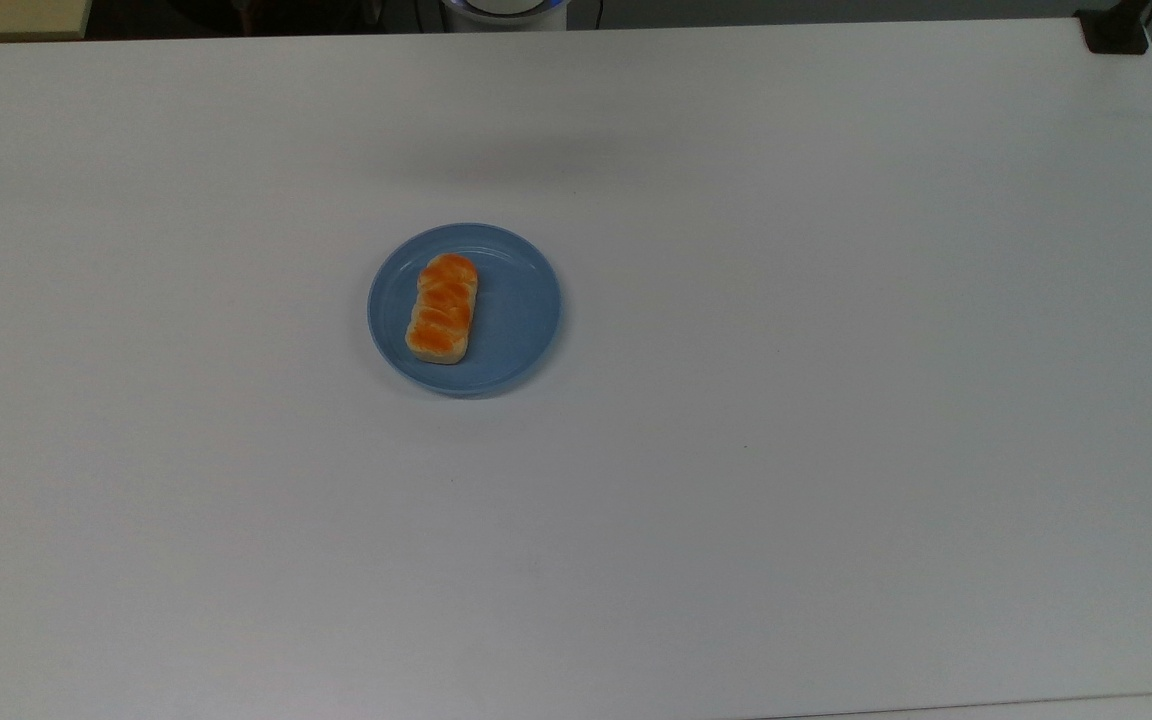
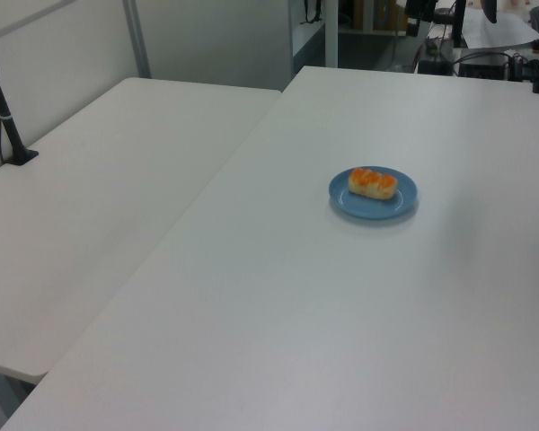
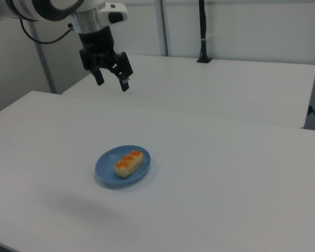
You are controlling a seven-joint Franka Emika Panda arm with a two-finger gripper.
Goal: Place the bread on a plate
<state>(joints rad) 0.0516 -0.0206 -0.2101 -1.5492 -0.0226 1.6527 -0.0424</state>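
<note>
The bread (image 1: 443, 308) lies flat on the light blue plate (image 1: 521, 320), toward the top view's left half of it, long axis running near to far. The left view shows the bread (image 2: 373, 182) on the far part of the plate (image 2: 377, 207). In the right view the bread (image 3: 128, 163) rests on the plate (image 3: 106, 169), and my gripper (image 3: 112, 82) hangs high above the table, well back from the plate, open with nothing between its fingers.
The plate sits on a wide white table (image 1: 836, 400). A second white table (image 2: 90, 197) adjoins it in the left view. A black post (image 3: 202, 31) stands on the far table in the right view, and the same black post (image 2: 4, 117) at the left view's left.
</note>
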